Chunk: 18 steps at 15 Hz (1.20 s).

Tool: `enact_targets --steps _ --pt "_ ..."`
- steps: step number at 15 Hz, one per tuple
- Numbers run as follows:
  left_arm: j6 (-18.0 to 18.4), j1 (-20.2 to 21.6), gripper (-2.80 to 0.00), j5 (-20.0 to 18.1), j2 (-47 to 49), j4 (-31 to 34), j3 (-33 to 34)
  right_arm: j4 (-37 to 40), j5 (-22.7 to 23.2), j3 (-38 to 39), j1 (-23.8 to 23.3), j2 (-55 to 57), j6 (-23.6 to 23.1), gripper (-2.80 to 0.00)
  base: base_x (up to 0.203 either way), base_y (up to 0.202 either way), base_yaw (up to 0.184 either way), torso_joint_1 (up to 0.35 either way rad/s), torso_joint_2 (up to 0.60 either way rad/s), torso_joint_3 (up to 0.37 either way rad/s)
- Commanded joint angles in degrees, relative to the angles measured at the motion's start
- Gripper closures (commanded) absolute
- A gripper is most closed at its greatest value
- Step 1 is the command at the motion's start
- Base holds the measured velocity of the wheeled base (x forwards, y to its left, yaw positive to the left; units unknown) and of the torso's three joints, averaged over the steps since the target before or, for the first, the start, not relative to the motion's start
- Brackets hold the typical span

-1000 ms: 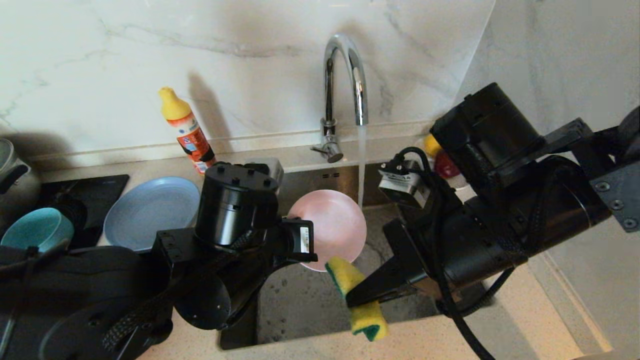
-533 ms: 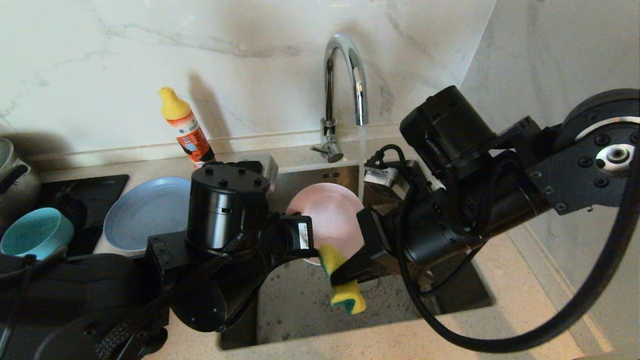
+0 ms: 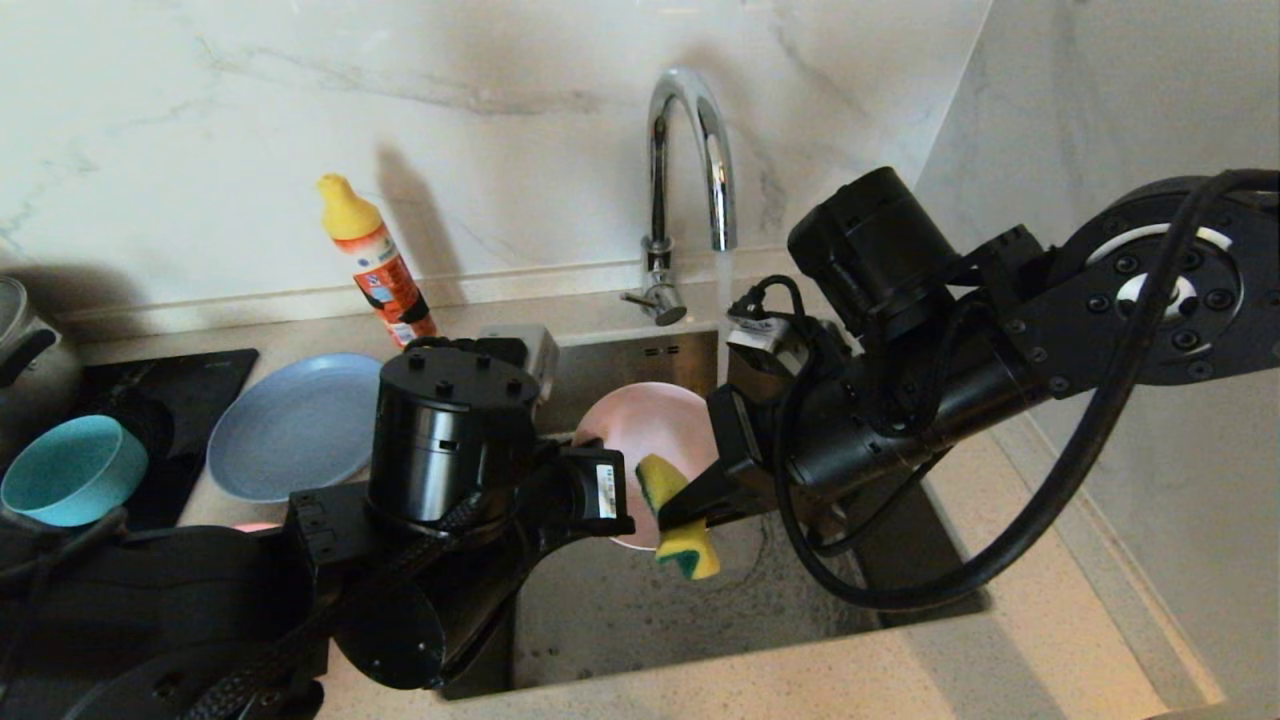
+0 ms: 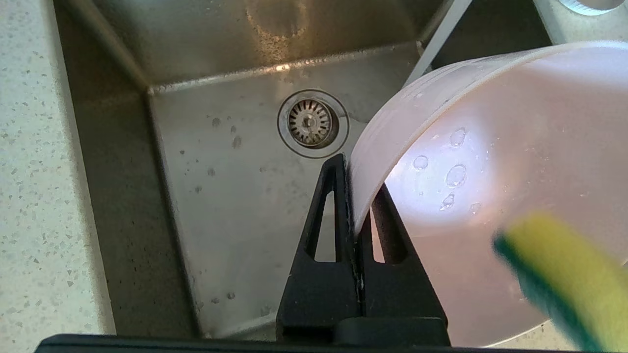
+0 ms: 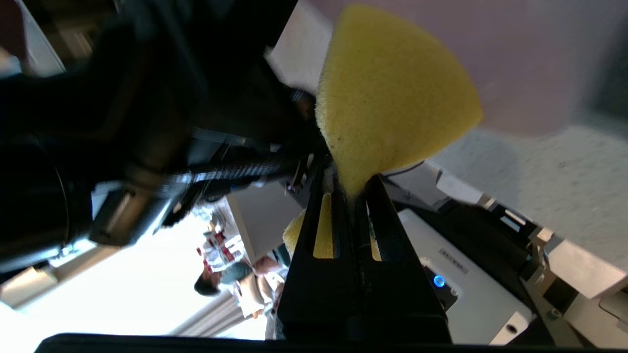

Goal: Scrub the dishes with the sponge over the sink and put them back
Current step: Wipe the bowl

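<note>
Two grippers meet over the sink [image 3: 620,610], and we see each one pinching something. The left gripper [image 4: 354,171] is clamped on the rim of the pale pink dish [image 3: 645,425], holding it tilted on edge above the basin near the drain strainer [image 4: 312,122]. The right gripper [image 5: 351,189] squeezes the yellow sponge [image 3: 678,520] at its waist, its upper end just off the dish's face. Water runs from the faucet [image 3: 690,160]. The blue-grey plate [image 3: 295,425] and teal bowl [image 3: 70,470] sit on the counter to the left.

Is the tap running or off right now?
Running: a stream of water falls from the tap spout into the sink.
</note>
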Motion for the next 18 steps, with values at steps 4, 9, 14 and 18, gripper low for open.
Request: enact_targets --steps 4,9,14,18 --pt "0.0 -0.47 0.0 0.19 -0.07 -3.15 1.57 0.28 0.33 -1.03 -2.71 -1.04 0.26 0.0 0.0 0.0 0.0 0.0 0.0 0.0" --pt "2.64 -2.64 0.0 -0.01 0.11 -9.99 4.27 0.34 0.44 -3.42 -3.19 0.12 0.26 0.0 0.0 0.0 0.0 0.0 0.0 0.0" --pt "2.73 -3.19 0.0 -0.05 -0.59 -10.08 4.41 0.58 0.31 -6.45 -3.12 3.4 0.38 0.0 0.0 0.0 0.0 0.0 0.0 0.0" --pt "2.73 -3.19 0.0 -0.14 -1.04 -10.08 4.32 1.02 0.31 -6.59 -2.41 3.96 0.36 0.0 0.0 0.0 0.0 0.0 0.0 0.0"
